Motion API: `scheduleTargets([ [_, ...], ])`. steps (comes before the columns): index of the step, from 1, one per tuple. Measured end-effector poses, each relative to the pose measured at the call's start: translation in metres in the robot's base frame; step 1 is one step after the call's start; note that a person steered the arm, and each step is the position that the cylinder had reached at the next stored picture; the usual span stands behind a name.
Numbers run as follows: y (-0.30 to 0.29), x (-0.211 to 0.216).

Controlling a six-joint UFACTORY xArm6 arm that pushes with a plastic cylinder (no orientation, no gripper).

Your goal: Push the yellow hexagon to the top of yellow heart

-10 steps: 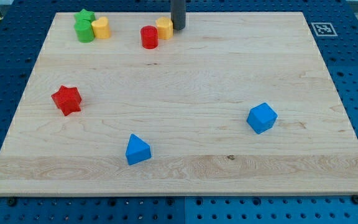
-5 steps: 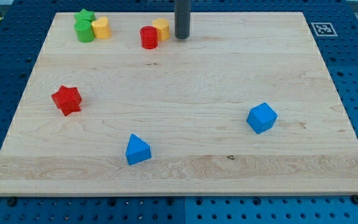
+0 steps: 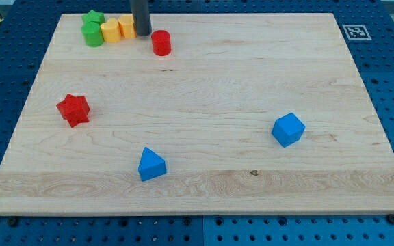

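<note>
The yellow hexagon (image 3: 126, 25) stands near the view's top left, touching the right side of the yellow heart (image 3: 110, 30). My tip (image 3: 143, 33) is right against the hexagon's right side. The red cylinder (image 3: 161, 43) stands just right of and a little below my tip. The rod rises out of the view's top.
A green star (image 3: 93, 16) and a green cylinder (image 3: 93, 34) stand left of the yellow heart. A red star (image 3: 73, 109) is at the left, a blue triangle (image 3: 150, 164) at the bottom middle, and a blue cube (image 3: 288, 129) at the right. The board's top edge is close behind the yellow blocks.
My tip swept left along the top of the board and pushed the yellow hexagon left, past the red cylinder, up against the yellow heart. The red cylinder stayed about where it was.
</note>
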State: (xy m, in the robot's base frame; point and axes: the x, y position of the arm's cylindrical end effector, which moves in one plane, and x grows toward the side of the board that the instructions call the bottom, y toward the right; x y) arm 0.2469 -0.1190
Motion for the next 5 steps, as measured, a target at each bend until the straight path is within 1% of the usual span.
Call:
scheduleTargets([
  [2,0.006,-0.002],
  [3,0.006,-0.007],
  [4,0.002,-0.027],
  [5,-0.011,-0.028],
])
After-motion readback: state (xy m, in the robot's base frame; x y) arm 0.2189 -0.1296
